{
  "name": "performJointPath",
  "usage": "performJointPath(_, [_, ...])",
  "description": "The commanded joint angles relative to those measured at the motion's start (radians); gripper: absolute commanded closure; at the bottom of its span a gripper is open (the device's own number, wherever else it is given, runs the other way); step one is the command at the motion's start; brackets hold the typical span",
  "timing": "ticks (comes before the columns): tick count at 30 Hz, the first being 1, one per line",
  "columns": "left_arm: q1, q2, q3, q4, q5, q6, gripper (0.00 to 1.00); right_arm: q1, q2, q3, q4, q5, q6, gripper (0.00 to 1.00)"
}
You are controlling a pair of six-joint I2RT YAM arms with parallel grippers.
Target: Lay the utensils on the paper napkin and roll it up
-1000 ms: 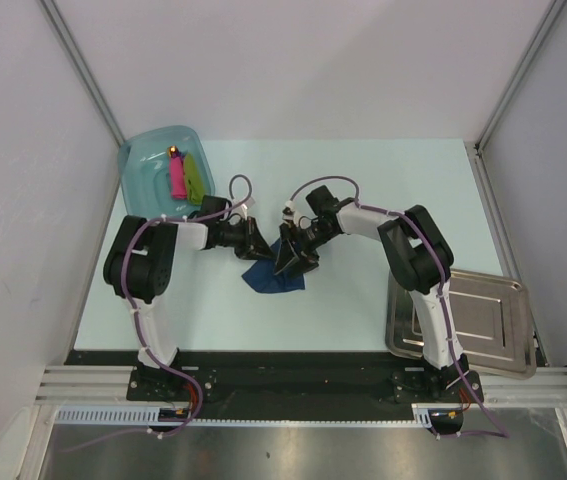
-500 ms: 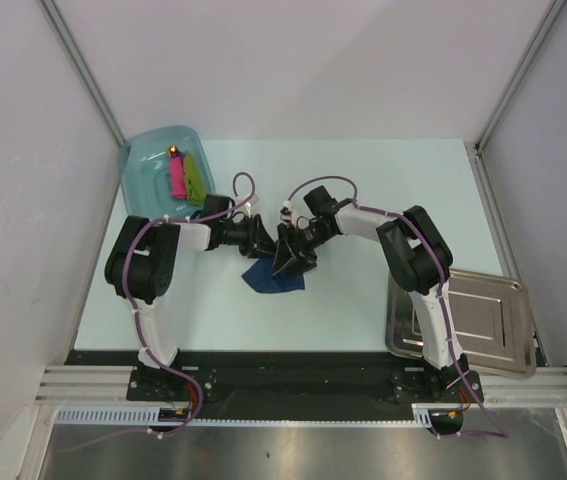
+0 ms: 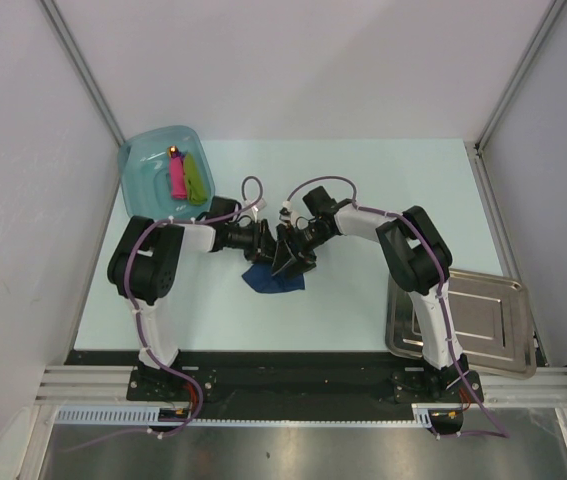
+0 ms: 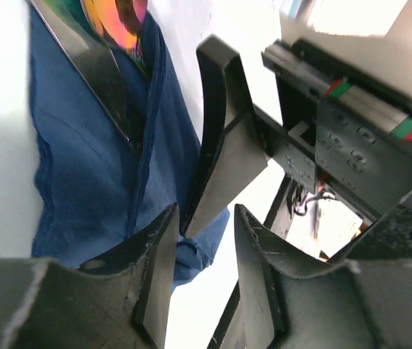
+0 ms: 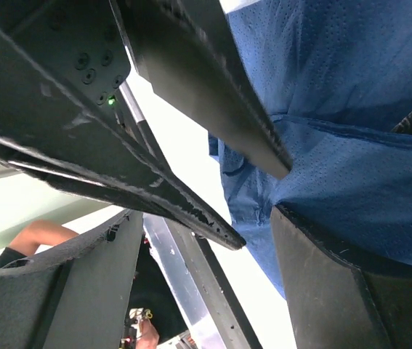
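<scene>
At the middle of the table [image 3: 383, 190] the paper napkin [image 3: 269, 281] is seen: dark navy, dimpled, creased and bunched into folds rather than spread flat. Just above it the left gripper [image 4: 204, 222] and right gripper [image 5: 204, 218] are crowded together, fingers parted, nothing pinched. Beyond, a shiny rainbow-sheened piece, possibly a utensil [image 4: 118, 16], is glimpsed against the napkin.

This is a robotics lab cell. White panel walls [image 3: 13, 200] on aluminium posts [image 3: 83, 75] enclose a pale surface [image 3: 403, 190], with two arms [image 3: 148, 270] [image 3: 418, 255] bolted to a black base plate [image 3: 293, 372].
</scene>
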Motion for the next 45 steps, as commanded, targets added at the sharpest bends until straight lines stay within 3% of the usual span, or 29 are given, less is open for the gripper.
performJointPath(1, [-0.009, -0.039, 0.025, -0.115, 0.030, 0.113, 0.62, 0.008, -0.010, 0.028, 0.024, 0.008, -0.005, 0.24])
performJointPath(7, [0.004, -0.029, 0.043, -0.240, -0.042, 0.218, 0.81, 0.007, -0.029, 0.036, 0.012, -0.003, -0.004, 0.24])
performJointPath(12, [0.007, -0.003, 0.066, -0.260, -0.082, 0.228, 0.87, 0.000, -0.069, 0.034, -0.033, -0.024, -0.027, 0.29])
performJointPath(16, [0.012, 0.010, 0.071, -0.278, -0.107, 0.239, 0.90, -0.019, -0.112, -0.007, -0.064, -0.024, -0.041, 0.39])
performJointPath(21, [0.015, 0.011, 0.064, -0.272, -0.117, 0.234, 0.92, -0.040, -0.124, -0.022, -0.154, 0.019, -0.113, 0.54])
performJointPath(25, [0.015, 0.012, 0.068, -0.269, -0.119, 0.233, 0.93, -0.042, -0.125, -0.041, -0.159, 0.048, -0.151, 0.73])
performJointPath(28, [0.018, 0.006, 0.065, -0.257, -0.114, 0.227, 0.93, -0.035, -0.104, -0.045, -0.147, 0.080, -0.169, 0.81])
performJointPath(31, [0.023, -0.003, 0.063, -0.249, -0.102, 0.224, 0.93, -0.029, -0.077, -0.047, -0.139, 0.097, -0.179, 0.86])
performJointPath(45, [-0.003, -0.101, 0.005, -0.091, 0.027, 0.130, 0.88, -0.006, -0.024, -0.042, -0.088, 0.151, -0.168, 0.87])
